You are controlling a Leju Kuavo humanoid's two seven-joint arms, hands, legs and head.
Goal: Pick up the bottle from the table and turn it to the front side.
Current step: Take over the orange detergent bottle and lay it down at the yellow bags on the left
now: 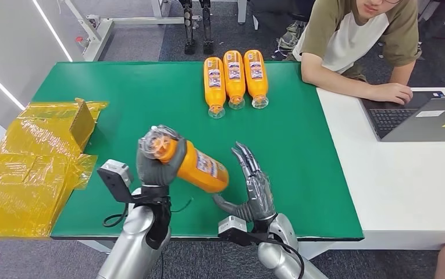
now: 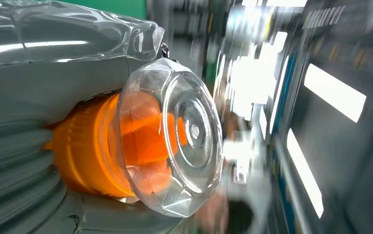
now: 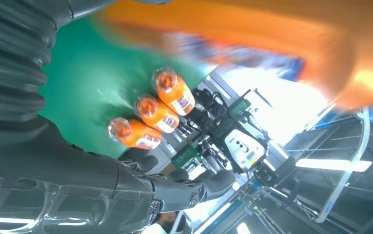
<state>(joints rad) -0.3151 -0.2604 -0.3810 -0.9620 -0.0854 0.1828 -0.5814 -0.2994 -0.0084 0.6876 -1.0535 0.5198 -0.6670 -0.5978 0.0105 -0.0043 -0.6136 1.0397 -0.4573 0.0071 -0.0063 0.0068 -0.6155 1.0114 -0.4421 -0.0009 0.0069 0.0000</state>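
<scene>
The left hand (image 1: 157,161) grips the orange bottle (image 1: 199,168) by its cap end, holding it above the green table (image 1: 301,145) — body slanting toward four o'clock, label up. The right hand (image 1: 253,186), fingers spread and empty, waits beside the base — likely to help turn it.

Orange bottle (image 1: 199,167) with a clear cap (image 1: 152,144) and a blue and white label, in a grey left hand (image 1: 157,165). Dark grey right hand (image 1: 255,186) beside it. Green mat (image 1: 150,99). Three more orange bottles (image 1: 235,78) with blue and white labels and clear caps. Shiny yellow wrap (image 1: 28,165). White table (image 1: 406,186). Grey laptop (image 1: 423,119). Brown and white shirt (image 1: 348,32) on a person.
</scene>
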